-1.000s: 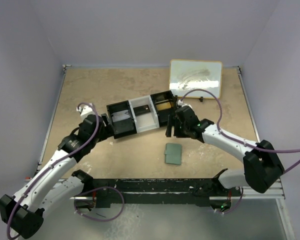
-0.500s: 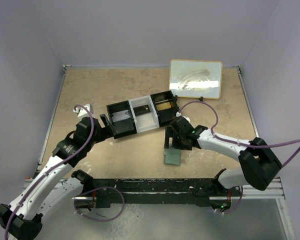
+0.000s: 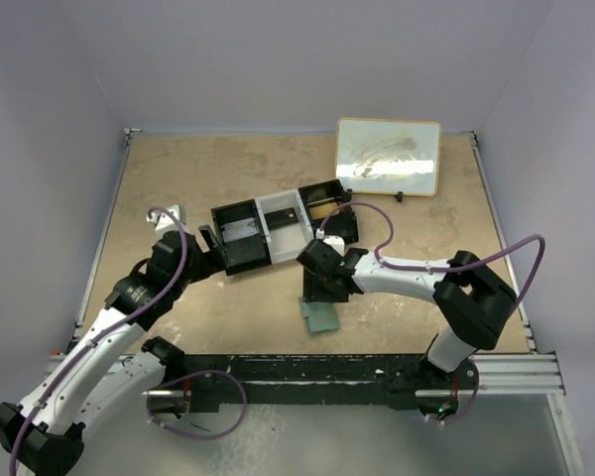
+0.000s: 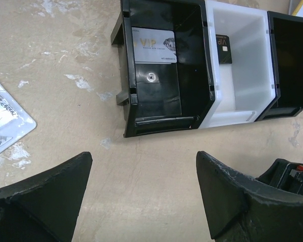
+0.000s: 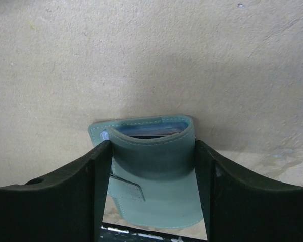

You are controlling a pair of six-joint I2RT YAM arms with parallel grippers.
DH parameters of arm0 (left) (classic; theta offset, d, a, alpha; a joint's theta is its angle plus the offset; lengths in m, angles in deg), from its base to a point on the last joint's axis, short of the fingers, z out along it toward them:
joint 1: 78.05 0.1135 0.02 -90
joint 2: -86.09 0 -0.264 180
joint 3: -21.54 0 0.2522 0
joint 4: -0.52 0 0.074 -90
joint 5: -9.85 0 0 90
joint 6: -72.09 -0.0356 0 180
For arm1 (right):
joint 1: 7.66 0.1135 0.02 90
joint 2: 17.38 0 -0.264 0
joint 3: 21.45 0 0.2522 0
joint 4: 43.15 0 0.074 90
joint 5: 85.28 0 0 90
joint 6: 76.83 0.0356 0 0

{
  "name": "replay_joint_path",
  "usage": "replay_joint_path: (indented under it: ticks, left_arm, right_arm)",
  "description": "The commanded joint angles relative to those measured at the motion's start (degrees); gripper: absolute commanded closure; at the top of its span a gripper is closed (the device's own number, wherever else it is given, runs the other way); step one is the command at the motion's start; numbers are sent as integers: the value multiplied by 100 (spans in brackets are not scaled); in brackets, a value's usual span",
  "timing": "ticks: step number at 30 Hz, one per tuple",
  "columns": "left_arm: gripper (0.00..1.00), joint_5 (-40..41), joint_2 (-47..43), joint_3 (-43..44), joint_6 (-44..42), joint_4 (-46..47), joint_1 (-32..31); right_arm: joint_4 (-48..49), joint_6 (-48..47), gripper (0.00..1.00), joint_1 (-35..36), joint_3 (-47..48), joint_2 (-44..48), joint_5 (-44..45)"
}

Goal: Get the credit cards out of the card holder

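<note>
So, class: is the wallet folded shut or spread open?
Folded, but gaping. The wallet bows up between the fingers of the right gripper, showing blue lining at its far edge.

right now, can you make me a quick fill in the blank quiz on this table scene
The right gripper straddles the ___. The tray has ___ compartments. The silver card lies in a black compartment, and the dark card lies in the ___ one. The left gripper, holding nothing, has its jaws ___.
Missing words: wallet, three, white, open.
</note>
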Motion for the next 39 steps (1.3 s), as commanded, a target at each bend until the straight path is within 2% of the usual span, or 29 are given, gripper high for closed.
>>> replay_joint_path:
  ticks: [1,7,14,17,21,25,32,39]
  left_arm:
    - [19,-188,75,-21,25,307,-23]
    - [19,-607,487,-148,-80,551,-33]
    - [24,-1585,1441,-128,-395,806,-32]
    - [25,-1754,1374,-359,-121,992,-34]
    - [25,-1753,846,-917,610,1383,-33]
    - [25,-1888,588,-1320,1013,1756,-33]
    - [29,-2840,1526,-1448,1071,2574,-96]
    - [29,-2470,2077,-1641,1720,3660,-870]
  right_arm:
    - [-375,367,39,174,91,-203,199]
    - [-247,579,41,256,84,88,345]
    - [-89,598,19,251,-374,493,352]
    - [-140,292,14,308,-450,486,231]
    - [-84,1,10,340,-651,586,116]
    - [-189,-90,9,341,-403,401,258]
    - [431,336,16,340,-540,340,86]
    - [1101,554,17,338,-1177,661,-426]
